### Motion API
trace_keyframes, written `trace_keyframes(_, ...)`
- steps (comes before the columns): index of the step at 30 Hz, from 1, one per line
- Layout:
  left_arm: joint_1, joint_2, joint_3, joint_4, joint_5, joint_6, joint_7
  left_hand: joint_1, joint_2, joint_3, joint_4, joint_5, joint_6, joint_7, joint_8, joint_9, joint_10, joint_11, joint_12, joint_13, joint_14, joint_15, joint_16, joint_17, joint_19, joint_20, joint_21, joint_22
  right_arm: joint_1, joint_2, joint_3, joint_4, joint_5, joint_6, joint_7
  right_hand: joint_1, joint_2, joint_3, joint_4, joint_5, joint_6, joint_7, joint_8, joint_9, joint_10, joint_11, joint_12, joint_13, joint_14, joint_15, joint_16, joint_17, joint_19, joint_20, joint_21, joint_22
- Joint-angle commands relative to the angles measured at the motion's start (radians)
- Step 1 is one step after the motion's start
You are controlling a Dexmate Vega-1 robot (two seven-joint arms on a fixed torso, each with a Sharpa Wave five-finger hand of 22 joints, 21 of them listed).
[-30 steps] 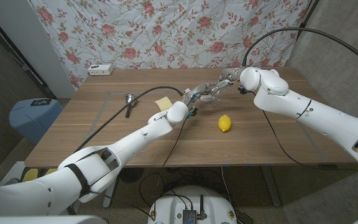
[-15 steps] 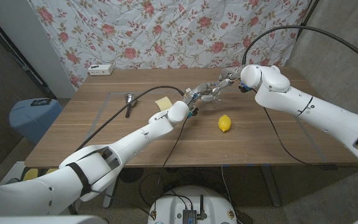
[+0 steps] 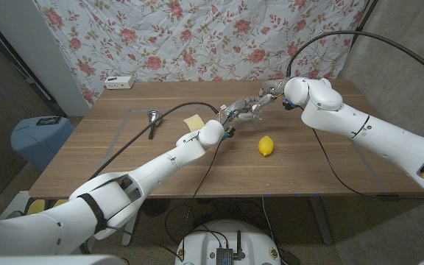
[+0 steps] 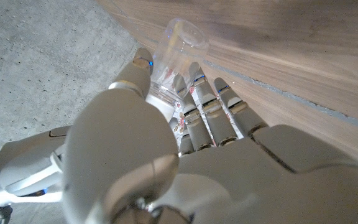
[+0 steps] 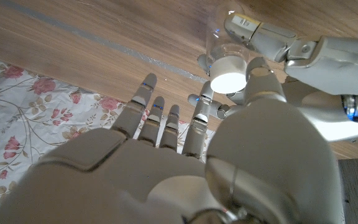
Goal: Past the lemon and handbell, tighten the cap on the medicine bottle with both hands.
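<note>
Both hands meet on the medicine bottle (image 4: 178, 46): left hand (image 4: 185, 149) grips its clear body, right hand (image 5: 185, 155) pinches the white cap (image 5: 227, 71). It is held at the lemon's (image 3: 266, 146) eleven o'clock above the desk (image 3: 124, 158).

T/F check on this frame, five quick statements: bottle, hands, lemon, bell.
1. The left hand holds the clear medicine bottle. True.
2. The right hand has a finger at the white cap. True.
3. The lemon is in the right hand. False: it lies on the table, untouched.
4. The handbell stands upright beside the lemon. False: it lies on its side, far toward the robot's left.
5. A yellow pad lies on the table. True.
</note>
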Motion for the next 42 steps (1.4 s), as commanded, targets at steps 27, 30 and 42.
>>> trace_keyframes(27, 0.005, 0.004, -0.001, -0.012, 0.004, 0.007, 0.003, 0.005, 0.014, 0.076, 0.068, 0.006, 0.008, -0.007, 0.003, 0.002, 0.048, -0.037, 0.007, 0.005, 0.023, -0.062, 0.004, 0.003, -0.003, 0.001, -0.001, 0.001, -0.043, 0.014, 0.026, 0.004, -0.005, -0.002, -0.065, 0.01, 0.019, 0.025, 0.021, -0.034, 0.106, -0.002, 0.036, 0.0, 0.053, -0.006, 0.016, 0.002, 0.036, -0.028, 0.021, 0.005, 0.024, -0.017, 0.012, 0.001)
trace_keyframes(30, 0.003, 0.003, -0.001, -0.009, 0.004, 0.004, 0.002, 0.005, 0.015, 0.077, 0.068, 0.006, 0.008, -0.007, 0.002, 0.002, 0.048, -0.035, 0.007, 0.005, 0.024, -0.061, 0.004, 0.003, -0.003, 0.002, -0.001, 0.001, -0.047, 0.012, 0.03, 0.002, -0.003, -0.003, -0.072, 0.004, 0.021, 0.025, 0.024, -0.036, 0.111, -0.001, 0.037, -0.001, 0.057, -0.007, 0.017, 0.002, 0.038, -0.029, 0.022, 0.006, 0.027, -0.019, 0.012, 0.001)
trace_keyframes(42, 0.003, 0.002, 0.0, -0.01, 0.005, 0.003, 0.002, 0.004, 0.015, 0.078, 0.069, 0.007, 0.009, -0.007, 0.003, 0.002, 0.047, -0.038, 0.007, 0.005, 0.024, -0.061, 0.004, 0.003, -0.003, 0.003, -0.001, 0.001, -0.054, 0.018, 0.033, 0.002, 0.003, -0.012, -0.091, -0.039, 0.03, 0.018, 0.046, -0.053, 0.151, 0.013, 0.045, -0.002, 0.085, 0.002, 0.021, 0.002, 0.055, -0.039, 0.027, 0.009, 0.04, -0.025, 0.014, 0.002)
